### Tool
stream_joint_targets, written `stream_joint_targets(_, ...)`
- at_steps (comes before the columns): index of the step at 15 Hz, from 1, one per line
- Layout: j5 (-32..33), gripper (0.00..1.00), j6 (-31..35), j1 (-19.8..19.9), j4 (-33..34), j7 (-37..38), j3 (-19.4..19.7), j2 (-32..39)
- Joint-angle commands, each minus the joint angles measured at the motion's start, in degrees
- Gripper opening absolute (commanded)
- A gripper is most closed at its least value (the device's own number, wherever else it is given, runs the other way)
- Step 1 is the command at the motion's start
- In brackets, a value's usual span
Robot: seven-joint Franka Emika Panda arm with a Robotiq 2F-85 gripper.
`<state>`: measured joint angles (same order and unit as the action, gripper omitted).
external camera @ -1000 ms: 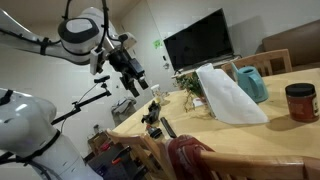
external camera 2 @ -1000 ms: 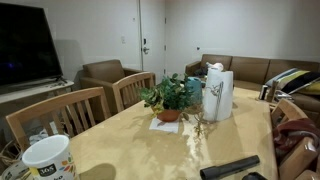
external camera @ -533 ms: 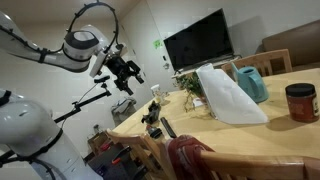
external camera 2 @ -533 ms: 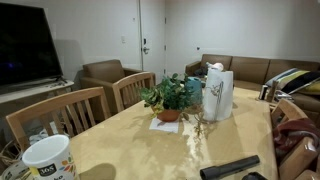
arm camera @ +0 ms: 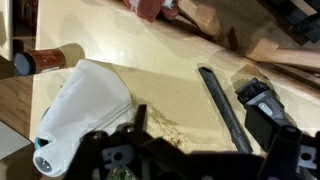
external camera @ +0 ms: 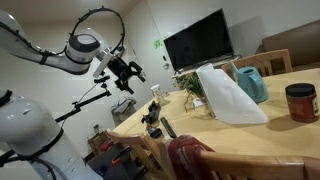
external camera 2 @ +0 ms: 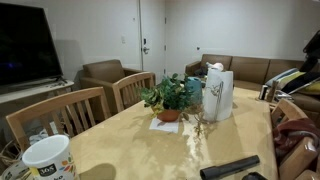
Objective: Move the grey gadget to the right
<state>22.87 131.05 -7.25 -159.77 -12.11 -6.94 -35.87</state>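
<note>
My arm (external camera: 82,45) is bent up high in the air, off the end of the table (external camera: 270,135). The gripper (external camera: 128,72) hangs well above the table with its jaws wide apart and nothing in them. In the room I see a big black TV (external camera: 198,40) and a brown couch (external camera 2: 250,70). On the tan table stand a white paper towel roll, a plant (external camera 2: 168,97) and a red jar (external camera: 300,102). The grey gadget (arm camera: 222,110) lies flat on the table, apart from the roll and far from the gripper.
</note>
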Motion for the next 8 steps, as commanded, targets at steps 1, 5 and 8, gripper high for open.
stream_joint_targets(1,-0.03,1.0,-0.22,-0.12,0.11,-0.03,0.08,-0.04)
stream_joint_targets(5,-0.49,1.0,3.17,-2.62,0.07,-4.83,1.2,1.43)
stream_joint_targets(8,-1.14,1.0,8.69,-6.42,0.05,-10.33,1.1,3.46)
